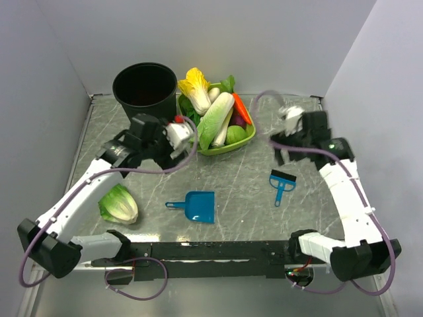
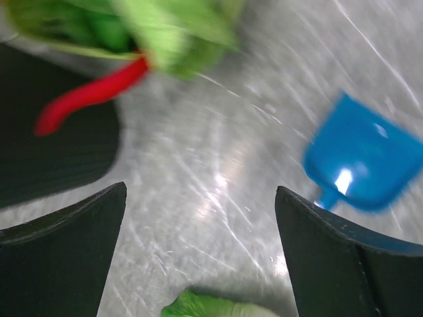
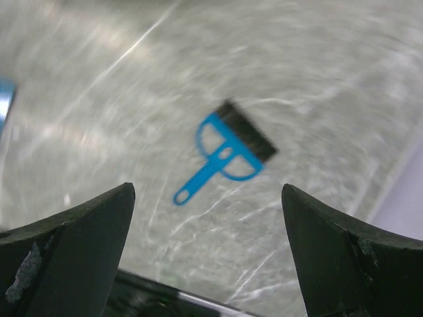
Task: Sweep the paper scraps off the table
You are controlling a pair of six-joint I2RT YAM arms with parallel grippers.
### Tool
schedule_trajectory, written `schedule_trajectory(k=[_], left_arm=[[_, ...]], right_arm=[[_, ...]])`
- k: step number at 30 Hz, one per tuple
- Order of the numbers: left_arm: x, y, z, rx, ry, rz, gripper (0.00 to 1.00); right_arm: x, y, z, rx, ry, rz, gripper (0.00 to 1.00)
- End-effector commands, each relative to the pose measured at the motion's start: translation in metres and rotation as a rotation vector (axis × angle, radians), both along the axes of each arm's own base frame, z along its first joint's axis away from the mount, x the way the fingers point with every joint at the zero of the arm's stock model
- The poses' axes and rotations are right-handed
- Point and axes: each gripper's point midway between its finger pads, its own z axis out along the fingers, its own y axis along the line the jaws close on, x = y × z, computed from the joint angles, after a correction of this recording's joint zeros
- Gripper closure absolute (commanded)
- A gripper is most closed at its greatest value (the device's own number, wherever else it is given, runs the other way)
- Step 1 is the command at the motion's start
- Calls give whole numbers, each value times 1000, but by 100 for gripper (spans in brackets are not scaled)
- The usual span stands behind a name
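My left fingers (image 2: 99,224) stand wide apart with nothing between them, up over the back left of the grey-green marble-veined surface (image 1: 241,181). They hang close to the tall round black bucket (image 1: 142,105) and the shallow green plastic basket (image 1: 225,149), which is piled with toy vegetables. A glossy curved red chili pepper (image 2: 86,99) shows at the basket's left edge, beside the bucket's dark wall.

The blue plastic dustpan (image 1: 198,206) lies flat on the surface, well apart from those fingers and towards the near side, its handle pointing left. A pale green lettuce head (image 1: 119,203) lies on the near left of the surface, beside my left arm.

My right fingers (image 3: 92,231) are spread wide as well and hold nothing. They hover over the back right of the surface. Below them, clear of both fingertips, lies the small blue hand brush with black bristles (image 3: 228,152), flat on the surface, its handle pointing towards the near edge.

Both wrist views are blurred. I cannot make out the paper scraps in any view, so I cannot tell where they are.
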Motion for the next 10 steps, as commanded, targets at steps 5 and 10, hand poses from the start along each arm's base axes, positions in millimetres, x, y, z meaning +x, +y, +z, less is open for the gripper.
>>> schedule_trajectory(k=[5,10], left_arm=[[73,57,116,-354,-231,519,4],[99,103,153,-558,-276,789,3]], right_arm=[[68,-69,164,129,-496,-528,0],[76,-65,187,173,-568,-512,0]])
